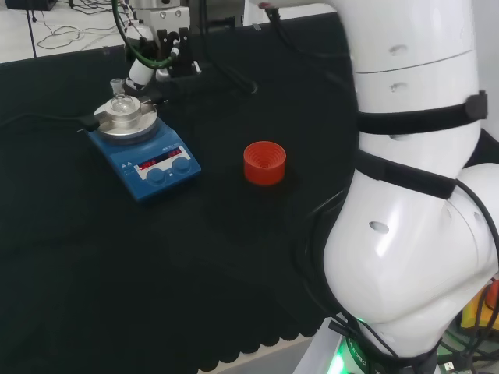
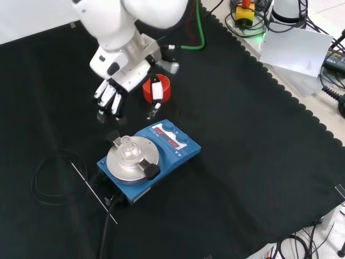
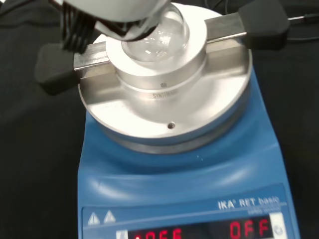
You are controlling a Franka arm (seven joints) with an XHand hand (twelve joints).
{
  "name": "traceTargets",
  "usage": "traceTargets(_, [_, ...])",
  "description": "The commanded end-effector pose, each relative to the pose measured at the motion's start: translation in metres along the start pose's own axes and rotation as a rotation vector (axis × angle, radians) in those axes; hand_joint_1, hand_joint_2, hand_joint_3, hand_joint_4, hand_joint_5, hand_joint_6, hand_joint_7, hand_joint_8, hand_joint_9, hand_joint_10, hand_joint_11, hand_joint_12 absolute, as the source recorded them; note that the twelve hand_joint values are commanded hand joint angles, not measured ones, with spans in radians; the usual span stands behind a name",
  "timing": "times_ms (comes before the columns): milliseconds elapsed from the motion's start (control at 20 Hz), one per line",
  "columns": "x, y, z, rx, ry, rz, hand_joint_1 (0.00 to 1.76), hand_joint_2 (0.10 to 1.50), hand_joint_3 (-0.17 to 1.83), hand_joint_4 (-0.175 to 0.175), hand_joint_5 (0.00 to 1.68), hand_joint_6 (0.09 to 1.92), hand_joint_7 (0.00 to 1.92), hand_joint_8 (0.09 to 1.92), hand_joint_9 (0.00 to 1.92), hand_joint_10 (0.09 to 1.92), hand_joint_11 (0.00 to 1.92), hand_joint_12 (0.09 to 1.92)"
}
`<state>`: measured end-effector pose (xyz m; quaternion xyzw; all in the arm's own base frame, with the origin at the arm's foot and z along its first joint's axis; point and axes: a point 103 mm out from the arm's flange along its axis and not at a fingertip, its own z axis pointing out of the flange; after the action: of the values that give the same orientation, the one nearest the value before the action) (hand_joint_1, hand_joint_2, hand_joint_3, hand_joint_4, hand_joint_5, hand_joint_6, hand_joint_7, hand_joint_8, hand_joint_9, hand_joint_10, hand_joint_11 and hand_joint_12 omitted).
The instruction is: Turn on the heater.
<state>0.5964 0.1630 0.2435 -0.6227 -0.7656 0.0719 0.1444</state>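
Heater (image 2: pixel 149 156) — red display digits lit; hand (image 2: pixel 110 97) above, fingers relaxed, apart.

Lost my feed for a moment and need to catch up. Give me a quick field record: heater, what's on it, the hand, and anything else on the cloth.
heater: blue heater, red display lit, two knobs on the front panel
on heater: round metal block holding a clear glass flask
hand: hand above the cloth beyond the heater in the front view, fingers pointing down, touching nothing
knobs: untouched
other: red ribbed stand on the cloth, apart from the heater
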Motion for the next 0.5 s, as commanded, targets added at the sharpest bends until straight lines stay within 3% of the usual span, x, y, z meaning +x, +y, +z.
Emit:
traceTargets(50, [-0.012,-0.062,-0.022,-0.106,0.029,0.058,0.93,0.63,0.66,-0.064,0.62,0.82,0.12,0.67,0.38,0.71,0.15,1.40])
traceTargets(500, [-0.019,-0.125,0.005,-0.090,0.048,0.100,0.93,0.65,0.67,-0.060,0.60,0.80,0.26,0.70,0.45,0.71,0.20,1.39])
